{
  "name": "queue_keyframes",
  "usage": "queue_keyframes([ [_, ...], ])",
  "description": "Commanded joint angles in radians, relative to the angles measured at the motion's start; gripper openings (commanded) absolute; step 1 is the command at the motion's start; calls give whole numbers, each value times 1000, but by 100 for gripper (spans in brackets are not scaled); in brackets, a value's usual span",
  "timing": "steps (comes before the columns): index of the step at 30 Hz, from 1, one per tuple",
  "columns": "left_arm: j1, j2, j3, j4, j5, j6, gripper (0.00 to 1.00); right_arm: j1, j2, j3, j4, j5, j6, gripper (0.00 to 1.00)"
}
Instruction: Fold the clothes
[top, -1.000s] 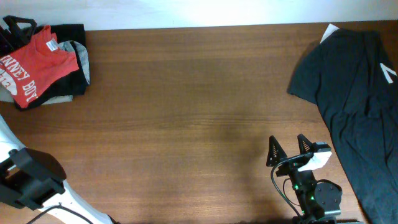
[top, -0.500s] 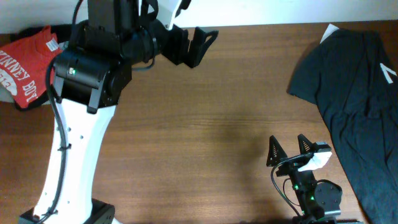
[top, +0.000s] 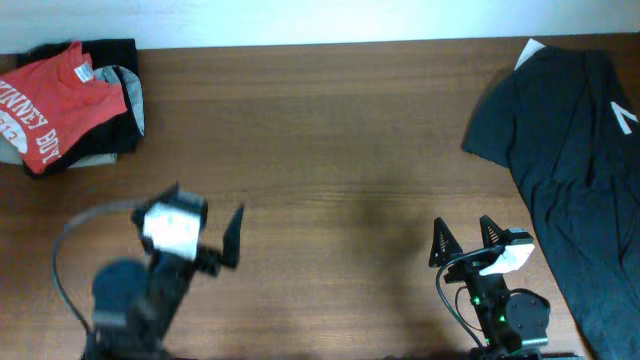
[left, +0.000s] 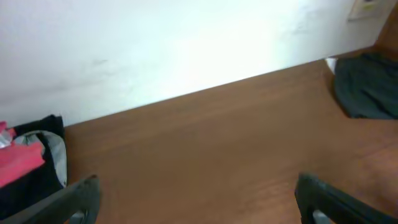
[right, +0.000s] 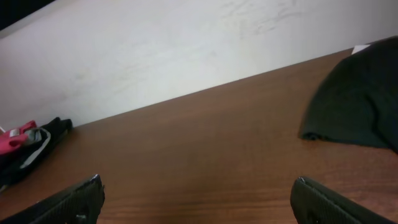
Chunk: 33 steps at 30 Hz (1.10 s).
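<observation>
A red-orange T-shirt (top: 45, 105) with white lettering lies folded on a pile of dark clothes (top: 112, 52) at the far left corner of the table (top: 320, 130). The left gripper (left: 196, 190) and right gripper (top: 465, 240) sit near the front edge, well apart from it, fingers spread wide and empty. A dark garment (top: 570, 150) sprawls at far right.

dark garment (top: 570, 150): table (top: 320, 150) right end | black-grey pile (top: 118, 58): far-left corner

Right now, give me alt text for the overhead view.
A red-orange T-shirt lies on a dark clothes pile at the far left corner of the wooden table; a dark garment sprawls at the right edge. The left gripper, blurred, and the right gripper hang open and empty near the front edge.
</observation>
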Motion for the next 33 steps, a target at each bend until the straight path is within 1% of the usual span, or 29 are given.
queue_keyframes([
  [1,8,-149,-113,69,-8,16,99,5,-7,-5,-7,5,-10,99],
  [2,35,-191,-162,117,-20,16,99,5,-7,-5,-7,5,-10,99],
  [3,84,-248,-250,203,-21,15,99,5,-7,-5,-7,5,-10,99],
  [5,141,-355,-419,360,-21,14,99,5,-7,-5,-7,5,-10,99],
  [7,153,-445,-528,417,-40,7,99,5,-7,-5,-7,5,-10,99],
  [8,154,-498,-580,423,-87,-17,99,5,-7,-5,-7,5,-10,99],
  [10,158,-504,-636,451,-167,-91,99,5,-7,-5,-7,5,-10,99],
  [11,159,-504,-655,433,-234,-128,99,5,-7,-5,-7,5,-10,99],
  [13,174,-504,-655,413,-268,-124,99,5,-7,-5,-7,5,-10,99],
  [15,215,-504,-655,390,-253,-122,99,5,-7,-5,-7,5,-10,99],
  [16,224,-504,-655,336,-252,-122,99,5,-7,-5,-7,5,-10,99],
  [17,224,-504,-655,305,-224,-94,99,5,-7,-5,-7,5,-10,99],
  [21,223,-504,-655,301,-200,-88,99,5,-7,-5,-7,5,-10,99],
  [33,223,-504,-654,301,-202,-87,99,5,-7,-5,-7,5,-10,99],
])
